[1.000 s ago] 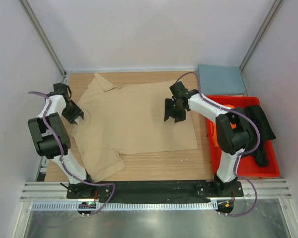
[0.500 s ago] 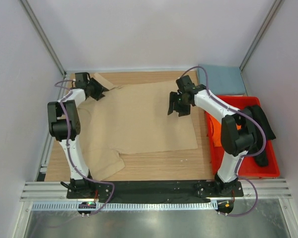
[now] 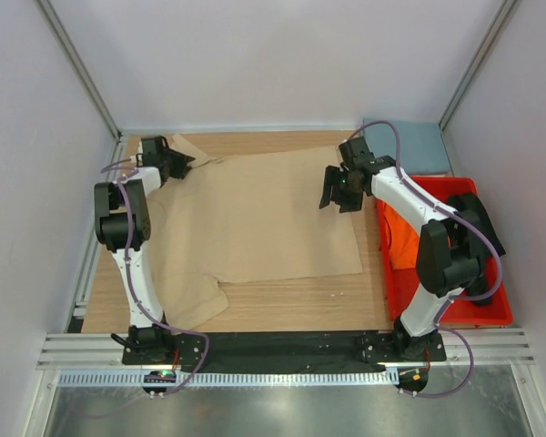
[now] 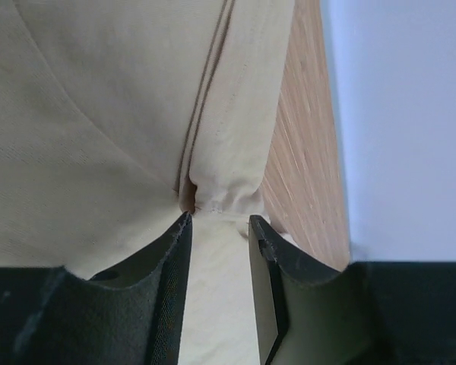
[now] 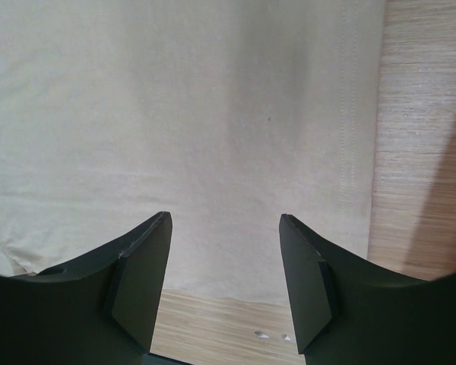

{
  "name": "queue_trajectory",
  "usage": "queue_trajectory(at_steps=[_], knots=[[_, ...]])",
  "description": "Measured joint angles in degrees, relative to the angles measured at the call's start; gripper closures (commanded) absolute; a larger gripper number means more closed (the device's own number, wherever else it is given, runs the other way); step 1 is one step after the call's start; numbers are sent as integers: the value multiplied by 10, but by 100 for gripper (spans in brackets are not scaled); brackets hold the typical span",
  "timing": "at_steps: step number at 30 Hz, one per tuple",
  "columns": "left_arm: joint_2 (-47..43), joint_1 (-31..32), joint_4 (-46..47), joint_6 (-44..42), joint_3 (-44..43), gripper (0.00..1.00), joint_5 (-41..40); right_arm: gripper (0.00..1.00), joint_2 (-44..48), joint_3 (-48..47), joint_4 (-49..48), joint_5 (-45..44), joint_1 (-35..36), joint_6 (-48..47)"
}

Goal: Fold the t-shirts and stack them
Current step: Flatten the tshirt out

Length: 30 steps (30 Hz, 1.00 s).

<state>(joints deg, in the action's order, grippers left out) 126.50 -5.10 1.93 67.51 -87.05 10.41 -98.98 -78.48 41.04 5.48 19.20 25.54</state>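
Folding is at an early stage: the tan t-shirt (image 3: 255,214) lies partly folded mid-frame on the tabletop (image 3: 300,305), orange t-shirt (image 3: 402,238) and black t-shirt (image 3: 480,228) wait in the red bin (image 3: 469,314) at right, the right gripper (image 3: 342,189) hovers with jaws wide, the left gripper (image 3: 175,164) closes in on the tan sleeve hem upper left, and a folded blue-grey t-shirt (image 3: 408,146) lies upper right.

Wooden table (image 3: 291,300) (tan t-shirt (image 3: 255,218) atop)

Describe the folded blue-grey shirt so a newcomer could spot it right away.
Start at the red bin on the right side of the wooden table. Just beyond the bin's far edge, in the far right corner, lies the slate blue-grey shirt. It alone is a neat flat rectangle; the tan shirt lies spread out.
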Motion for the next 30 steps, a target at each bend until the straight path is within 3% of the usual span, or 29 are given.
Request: queue_trajectory(at_steps=[15, 18, 22, 30], knots=[[23, 5, -10, 36, -15, 68, -33, 35, 0, 7, -2, 4, -17, -3], [31, 6, -10, 40, -23, 76, -35, 36, 0, 9, -3, 5, -20, -4], [42, 8, -18, 39, -43, 100, -38, 36, 0, 16, -2, 7, -24, -4], [54, 20, -21, 10, -111, 100, -43, 36, 0, 17, -3, 7, -26, -4]])
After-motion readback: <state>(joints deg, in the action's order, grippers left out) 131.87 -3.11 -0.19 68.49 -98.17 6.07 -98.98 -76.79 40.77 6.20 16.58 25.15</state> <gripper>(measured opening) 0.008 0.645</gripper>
